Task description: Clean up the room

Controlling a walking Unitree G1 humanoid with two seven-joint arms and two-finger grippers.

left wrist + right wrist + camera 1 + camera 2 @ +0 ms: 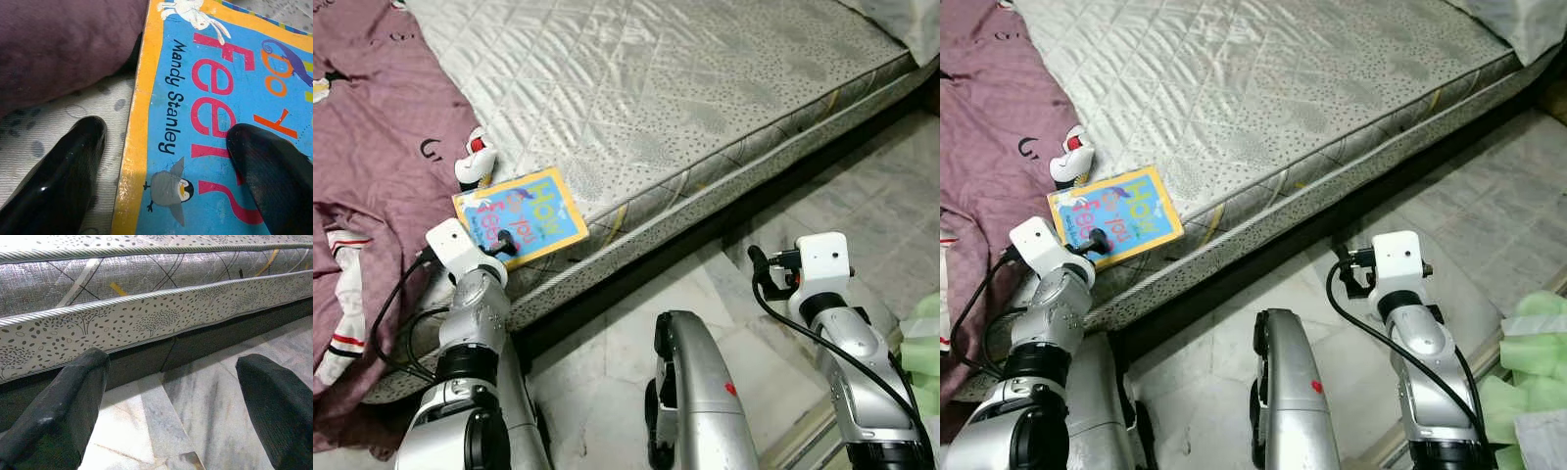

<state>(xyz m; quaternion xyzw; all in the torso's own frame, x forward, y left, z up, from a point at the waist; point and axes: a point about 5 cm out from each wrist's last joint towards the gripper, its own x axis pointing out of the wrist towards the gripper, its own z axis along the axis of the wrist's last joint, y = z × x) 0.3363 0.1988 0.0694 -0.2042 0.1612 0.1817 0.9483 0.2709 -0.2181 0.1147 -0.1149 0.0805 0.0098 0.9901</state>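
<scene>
Children's book point(520, 215) with a blue cover and yellow border, lying flat on the mattress point(685, 108) right at its front edge, near the corner where the purple blanket point(372, 147) bunches up. Beside the book's far corner, a small white and red figure printed on the blanket. Left end effector point(166, 147) down at the book's near edge, wide open, 1 finger point(58, 181) on the bare mattress just beside the yellow border, the other over the blue cover; nothing gripped. Right end effector point(171, 406) high above the marble floor point(862, 215) in front of the mattress side, wide open and empty. Pale green bag point(1533, 362) on the floor at the far right.
</scene>
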